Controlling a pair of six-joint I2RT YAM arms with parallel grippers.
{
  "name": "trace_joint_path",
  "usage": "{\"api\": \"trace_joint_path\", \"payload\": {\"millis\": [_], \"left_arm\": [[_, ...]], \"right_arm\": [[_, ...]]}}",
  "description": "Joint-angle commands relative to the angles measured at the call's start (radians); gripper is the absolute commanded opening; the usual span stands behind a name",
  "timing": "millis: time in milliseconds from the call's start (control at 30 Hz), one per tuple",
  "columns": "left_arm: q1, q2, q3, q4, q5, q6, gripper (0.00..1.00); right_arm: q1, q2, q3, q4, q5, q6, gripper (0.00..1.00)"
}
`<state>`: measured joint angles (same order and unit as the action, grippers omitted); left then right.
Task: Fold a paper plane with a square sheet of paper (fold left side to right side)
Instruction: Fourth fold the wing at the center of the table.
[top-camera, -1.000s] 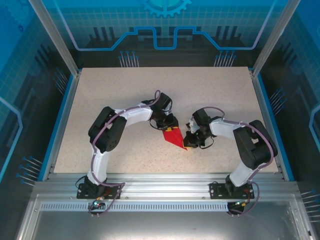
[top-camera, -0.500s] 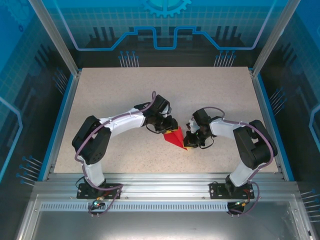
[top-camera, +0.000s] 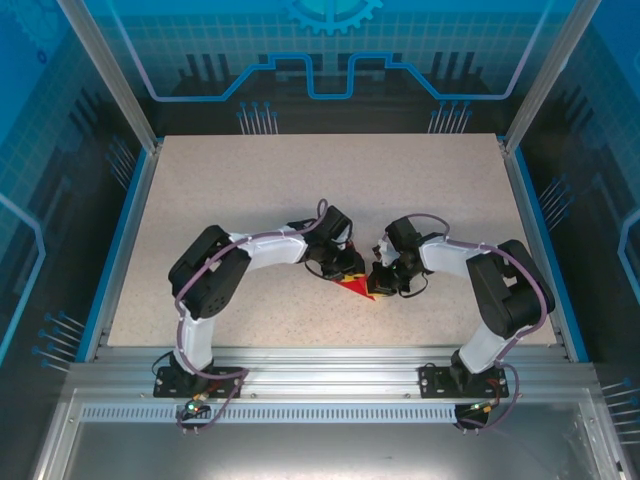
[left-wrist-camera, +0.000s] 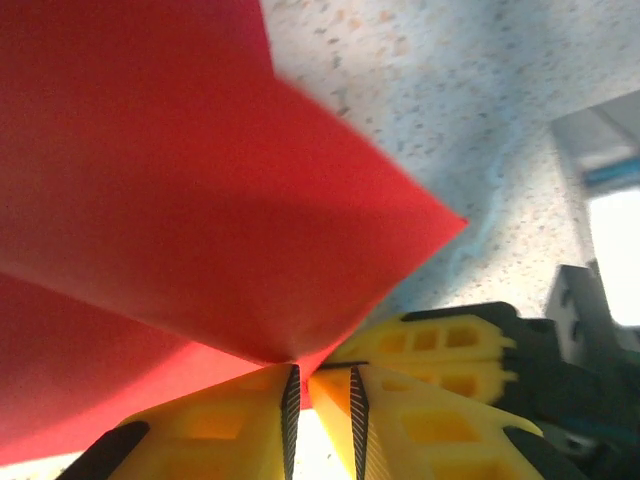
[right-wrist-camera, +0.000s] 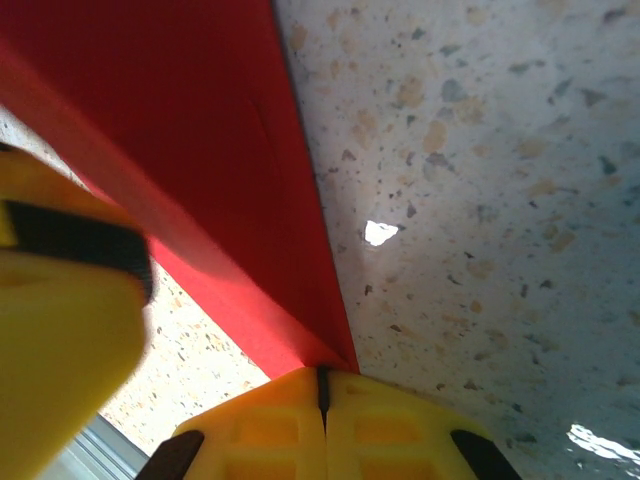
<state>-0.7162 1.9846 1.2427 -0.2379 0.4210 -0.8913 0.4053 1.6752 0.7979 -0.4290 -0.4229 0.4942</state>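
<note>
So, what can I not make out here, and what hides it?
- Top view: the red paper is largely hidden by the left gripper and right gripper; its folds are too small.
- Left wrist view: the paper is cut off by the top and left edges; whether the fingers pinch it is unclear.
- Right wrist view: a blurred yellow shape covers the paper's left part.

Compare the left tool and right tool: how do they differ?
Left tool shows a narrow slit between its jaws, grip unclear; right tool is shut on the red paper. Left tool is at the paper's left side; right tool at its right. Both meet the same sheet.
</note>
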Motion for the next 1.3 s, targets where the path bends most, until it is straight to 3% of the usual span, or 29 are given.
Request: {"api": "trace_joint_path", "payload": {"millis": [0, 533, 900, 1267], "left_arm": [[-0.007, 0.026, 0.035, 0.028, 0.035, -0.023, 0.25], [0.005, 0.087, 0.062, -0.054, -0.035, 0.033, 0.24], [0.106, 0.108, 0.040, -0.072, -0.059, 0.097, 0.23], [0.205, 0.153, 0.146, -0.128, -0.064, 0.179, 0.23]], "right_arm": [[-0.003, 0.073, -0.053, -0.049, 0.164, 0.003, 0.05], [-0.003, 0.075, -0.046, -0.076, 0.192, -0.007, 0.05], [-0.001, 0.072, -0.047, -0.094, 0.204, -0.005, 0.04], [0.002, 0.069, -0.055, -0.095, 0.202, -0.006, 0.04]]}}
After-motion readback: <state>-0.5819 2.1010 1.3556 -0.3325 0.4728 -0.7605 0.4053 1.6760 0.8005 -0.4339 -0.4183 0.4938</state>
